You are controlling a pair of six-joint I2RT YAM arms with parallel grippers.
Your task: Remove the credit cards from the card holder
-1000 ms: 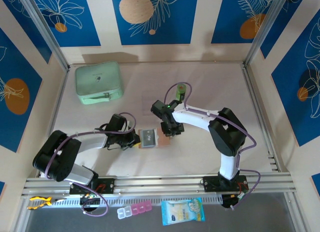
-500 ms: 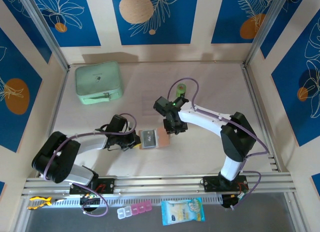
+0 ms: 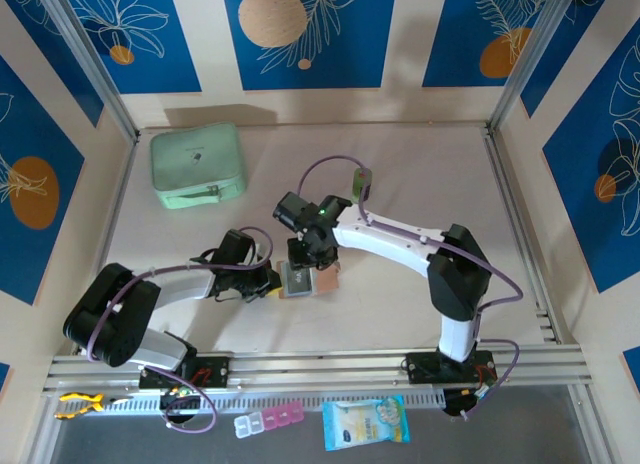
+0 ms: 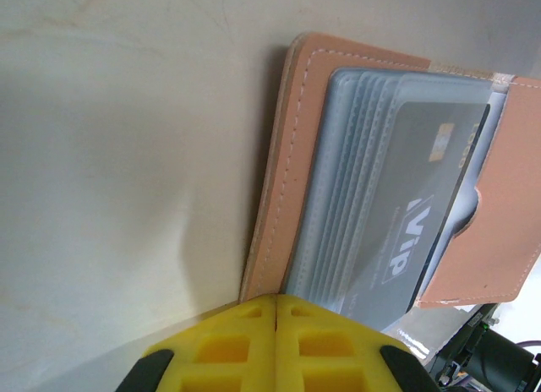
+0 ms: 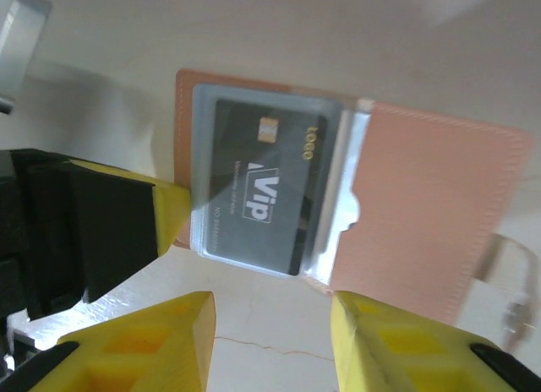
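Wallet (image 5: 423, 198), dark card (image 5: 254, 189) pocketed: left gripper (image 4: 277, 303) closed, bracing its edge; right gripper (image 5: 270, 306) apart, best straddling the card's exposed edge squarely.

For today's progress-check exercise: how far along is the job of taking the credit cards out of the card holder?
Done: the card holder lies unfolded. In hand: the shut left hand sits at its edge; the open right hand hovers above. Left: the dark card is still inside.
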